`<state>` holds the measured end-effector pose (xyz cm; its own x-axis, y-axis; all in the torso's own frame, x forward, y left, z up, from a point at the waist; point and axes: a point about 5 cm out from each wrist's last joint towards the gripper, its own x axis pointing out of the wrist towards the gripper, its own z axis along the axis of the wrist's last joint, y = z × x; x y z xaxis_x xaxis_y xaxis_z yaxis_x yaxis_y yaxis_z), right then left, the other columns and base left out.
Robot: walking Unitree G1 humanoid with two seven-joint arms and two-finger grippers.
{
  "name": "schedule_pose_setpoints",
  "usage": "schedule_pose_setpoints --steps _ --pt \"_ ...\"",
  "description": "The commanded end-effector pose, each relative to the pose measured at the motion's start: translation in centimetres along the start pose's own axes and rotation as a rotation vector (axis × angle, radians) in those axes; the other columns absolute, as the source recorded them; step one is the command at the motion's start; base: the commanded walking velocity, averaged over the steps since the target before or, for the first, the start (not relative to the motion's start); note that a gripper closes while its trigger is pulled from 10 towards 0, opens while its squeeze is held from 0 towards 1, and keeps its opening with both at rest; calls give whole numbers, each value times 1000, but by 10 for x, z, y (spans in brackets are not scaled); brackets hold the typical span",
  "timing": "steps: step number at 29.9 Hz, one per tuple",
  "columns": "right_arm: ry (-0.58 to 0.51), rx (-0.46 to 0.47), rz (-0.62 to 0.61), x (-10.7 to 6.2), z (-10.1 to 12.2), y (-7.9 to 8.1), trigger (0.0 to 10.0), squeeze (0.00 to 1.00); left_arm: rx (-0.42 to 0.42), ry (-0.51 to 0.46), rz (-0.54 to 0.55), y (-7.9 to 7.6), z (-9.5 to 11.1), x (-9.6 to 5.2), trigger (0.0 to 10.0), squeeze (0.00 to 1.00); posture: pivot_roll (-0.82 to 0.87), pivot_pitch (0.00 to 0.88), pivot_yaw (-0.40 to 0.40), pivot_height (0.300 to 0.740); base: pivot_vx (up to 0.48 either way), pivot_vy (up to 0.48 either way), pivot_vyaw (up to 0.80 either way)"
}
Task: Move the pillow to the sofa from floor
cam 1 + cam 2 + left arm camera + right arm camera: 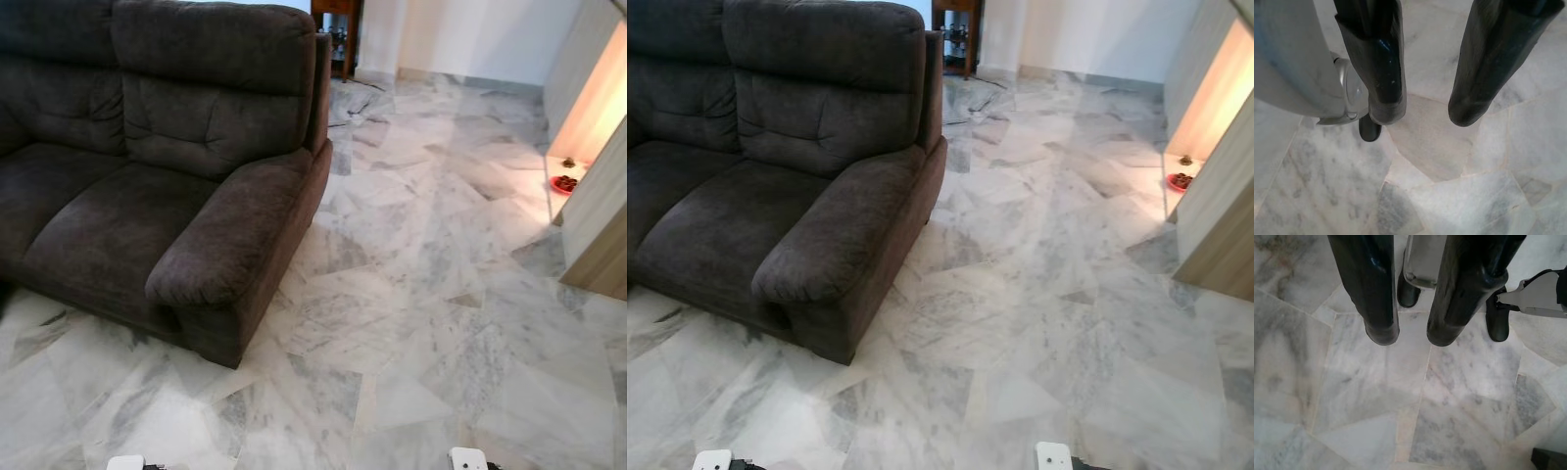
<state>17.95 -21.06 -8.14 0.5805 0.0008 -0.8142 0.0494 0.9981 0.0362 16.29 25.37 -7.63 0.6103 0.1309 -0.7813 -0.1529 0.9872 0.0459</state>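
Observation:
A dark grey fabric sofa [147, 186] stands at the left on the marble floor, its near armrest [230, 230] pointing toward me and its seat cushions bare. My left gripper [1425, 110] hangs low over the floor tiles, open, with nothing between its black fingers [1386, 93]. My right gripper [1413, 335] likewise points down at the tiles, open and holding nothing. The white tops of both arms [468, 458] peek in at the bottom edge of the eye views.
Pale marble floor [421, 294] stretches ahead and to the right of the sofa. A wooden panel wall [600, 230] stands at the right, with a lit opening and a red dish [563, 183] inside it. A dark wooden cabinet [338, 29] stands behind the sofa.

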Motion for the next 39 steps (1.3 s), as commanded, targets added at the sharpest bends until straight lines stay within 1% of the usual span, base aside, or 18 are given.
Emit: schedule_pose_setpoints --steps 1,12,39 --pt "6 8 17 1 -1 6 10000 0 12 37 8 4 -8 -2 10000 0 52 101 8 740 0 409 0" --pt "9 -3 19 1 -1 5 10000 0 12 36 5 3 -7 -2 10000 0 51 93 9 740 0 415 0" --pt "9 10 18 1 1 6 10000 0 -1 36 7 3 -6 -1 10000 0 50 125 11 740 0 415 0"
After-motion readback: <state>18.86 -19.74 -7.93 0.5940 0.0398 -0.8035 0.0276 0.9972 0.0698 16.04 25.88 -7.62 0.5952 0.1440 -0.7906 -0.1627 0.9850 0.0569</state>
